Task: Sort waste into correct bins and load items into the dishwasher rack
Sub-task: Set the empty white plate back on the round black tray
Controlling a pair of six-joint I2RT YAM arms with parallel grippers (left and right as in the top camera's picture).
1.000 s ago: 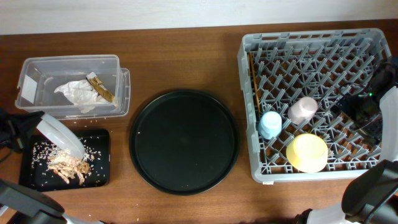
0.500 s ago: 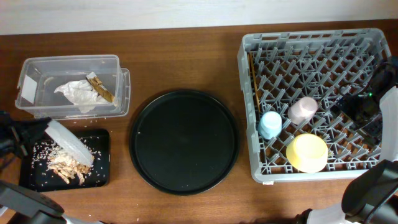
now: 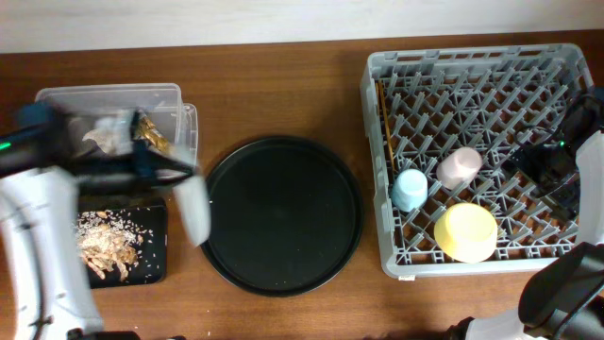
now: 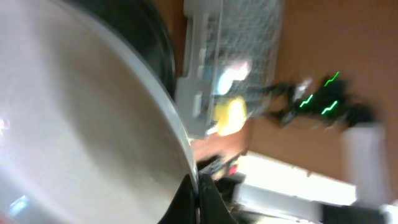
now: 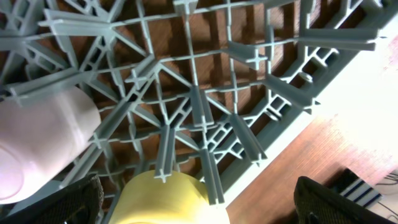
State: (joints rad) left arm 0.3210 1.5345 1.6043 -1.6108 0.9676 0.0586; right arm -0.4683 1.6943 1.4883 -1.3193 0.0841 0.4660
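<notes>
**Mia:** On the left side of the table (image 3: 283,85), what does the left gripper (image 3: 179,173) have?

**Ben:** It has the plate (image 3: 195,212). Its fingers are pinched tight on the rim. The wrist picture is very blurry, but the pale plate fills most of it.

**Mia:** Where is the plate?

**Ben:** It hangs over the left edge of the round black tray (image 3: 283,215), just beside the flat black tray (image 3: 156,269). It looks turned on its edge.

**Mia:** What is on the flat black tray?

**Ben:** The food scraps (image 3: 104,247), with rice bits around them.

**Mia:** And the clear box (image 3: 104,93)?

**Ben:** The arm crosses over it. I can see the napkin (image 3: 106,135) and the wrapper (image 3: 153,139) inside.

**Mia:** What is in the rack (image 3: 376,151)?

**Ben:** The blue cup (image 3: 410,188) and the pink cup (image 3: 460,167) sit side by side, upside down. The yellow bowl (image 3: 465,231) is just below them, near the front wall. The chopsticks (image 3: 382,123) lie along the left wall.

**Mia:** And the right gripper (image 5: 196,186)?

**Ben:** It is over the right part of the rack. Its fingers are spread wide and hold nothing. The yellow bowl and pink cup are to the left of it.
</notes>
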